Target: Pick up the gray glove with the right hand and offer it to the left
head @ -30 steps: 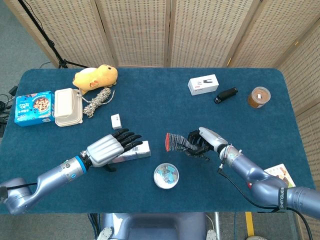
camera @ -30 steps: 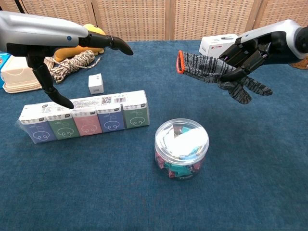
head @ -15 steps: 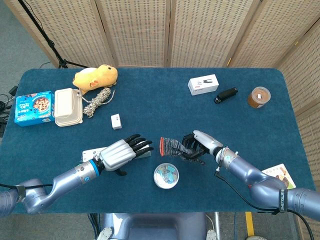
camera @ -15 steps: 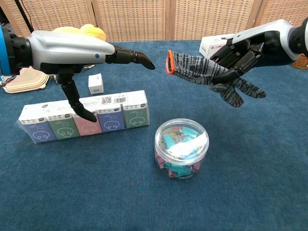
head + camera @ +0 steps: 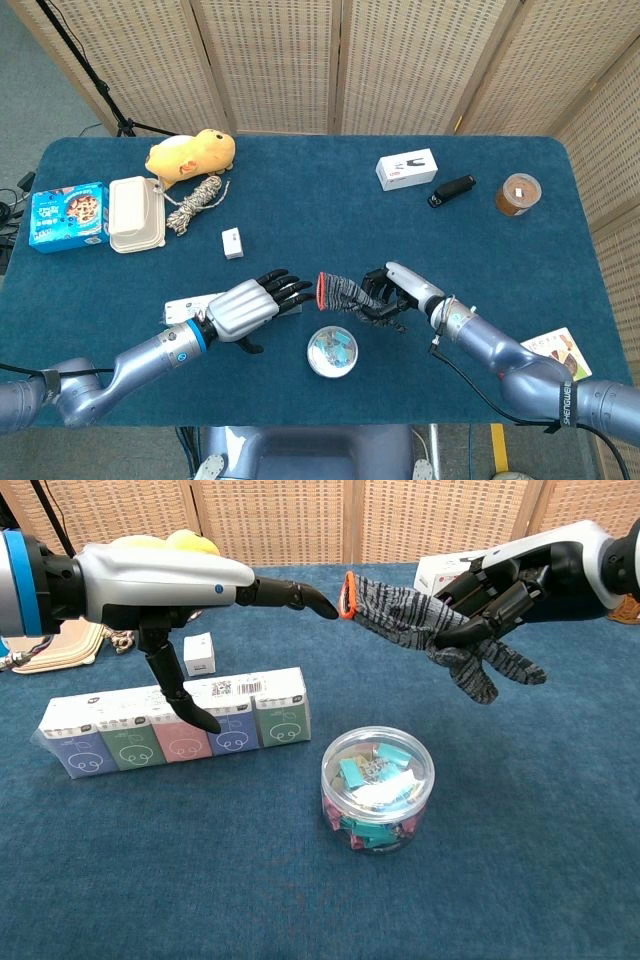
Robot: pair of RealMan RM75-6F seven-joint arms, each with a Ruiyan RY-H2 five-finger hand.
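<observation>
The gray striped glove (image 5: 344, 292) (image 5: 412, 620) with an orange-red cuff hangs in the air above the table's front middle. My right hand (image 5: 390, 294) (image 5: 500, 588) holds it by the finger end, cuff pointing left. My left hand (image 5: 252, 303) (image 5: 190, 585) is stretched out flat and open. Its fingertips (image 5: 318, 605) reach the glove's cuff and look to be just touching it; nothing is gripped.
A clear round tub of clips (image 5: 332, 351) (image 5: 378, 790) sits below the glove. A row of tissue packs (image 5: 175, 730) lies under my left hand. Farther back are a small white box (image 5: 232, 243), rope (image 5: 195, 203), yellow plush (image 5: 190, 153), white carton (image 5: 407, 169), stapler (image 5: 452, 189) and brown cup (image 5: 517, 194).
Both hands have closed the gap. My right hand carried the glove leftward, and my left hand reached rightward until its fingertips met the cuff.
</observation>
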